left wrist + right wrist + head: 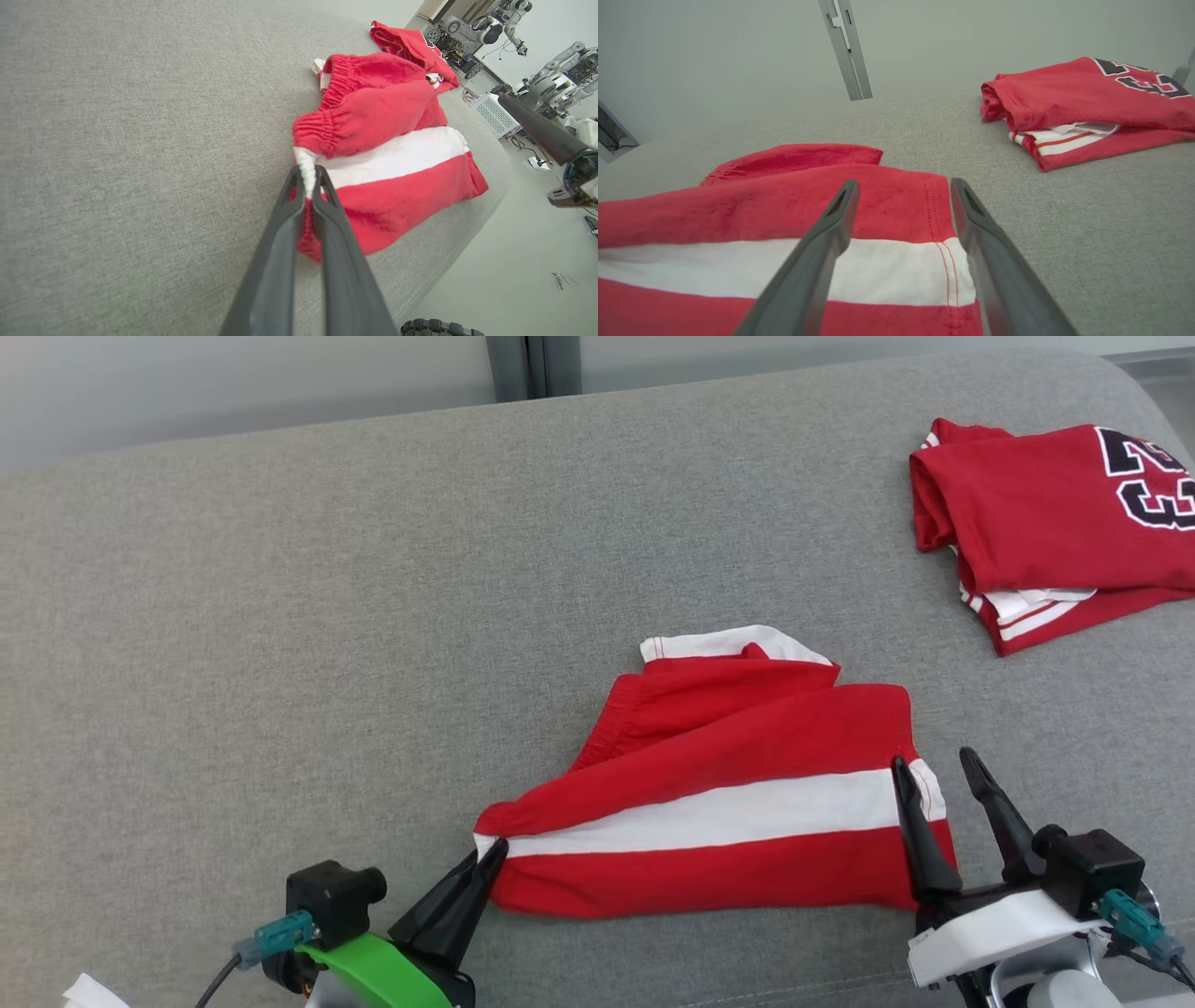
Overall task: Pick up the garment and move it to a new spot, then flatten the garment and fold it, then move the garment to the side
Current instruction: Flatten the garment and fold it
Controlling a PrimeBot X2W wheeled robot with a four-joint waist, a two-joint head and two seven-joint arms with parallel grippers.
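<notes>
**Left end pinched, right end yet to be taken**

Head view: the shorts (728,812) lie mid-couch (373,616), toward its near edge, with the white stripe running left to right. The left jaws are closed on the end of the white stripe at the shorts' left end. The right jaws stand wide at the right end, with one finger (920,840) over the cloth and the other just beyond it on bare couch. A folded jersey (1027,504) sits far right, well apart.

Left wrist view: the jaws clamp a bunched white bit of the stripe. The shorts (387,158) are rumpled, with a red layer humped over the stripe.

Right wrist view: the hem (945,261) lies flat between the wide jaws, not gripped. To do this step well, the right jaws should probably drop low and work one finger under the hem at the stripe. They should then close on every layer, level with the left hold. An even pull apart should smooth the hump. Catching only the top layer, or tugging before the grip is firm, would likely skew the cloth.

Nothing here serves as a container; both garments lie loose on the couch.
</notes>
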